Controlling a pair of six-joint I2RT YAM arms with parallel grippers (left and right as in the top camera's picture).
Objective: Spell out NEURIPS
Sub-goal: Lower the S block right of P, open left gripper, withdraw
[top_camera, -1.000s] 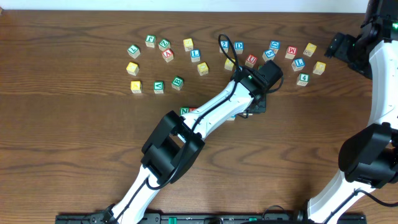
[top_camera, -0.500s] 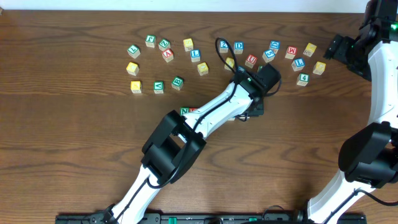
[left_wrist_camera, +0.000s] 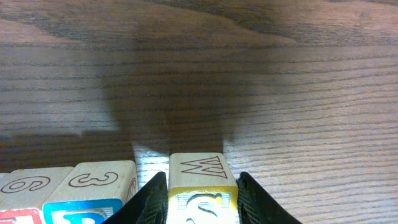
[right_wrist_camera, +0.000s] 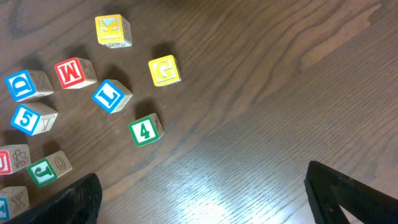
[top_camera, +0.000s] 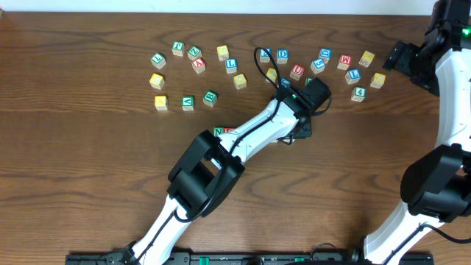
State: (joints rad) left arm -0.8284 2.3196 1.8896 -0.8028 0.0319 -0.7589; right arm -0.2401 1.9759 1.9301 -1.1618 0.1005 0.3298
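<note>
NEURIPS (top_camera: 219,132): lined up near the desk's (top_camera: 88,184) middle, mostly hidden beneath the left arm (top_camera: 250,136), S cube (left_wrist_camera: 198,169) at the row's end, down on the wood. Hugged on both sides by the left gripper (left_wrist_camera: 203,186); clenched or slack, cannot tell. Spread wide and grasping nothing, the right gripper (right_wrist_camera: 205,190), near the desk's far right corner.

L cube (right_wrist_camera: 112,95) lies near the 4 cube (right_wrist_camera: 146,130).

N cube (top_camera: 218,132): light wood, green letter uppermost, lying flat. S cube (left_wrist_camera: 202,198): yellow face up, upright, just beside blue-lettered cube (left_wrist_camera: 93,193), aligned with it, narrow gap between.
</note>
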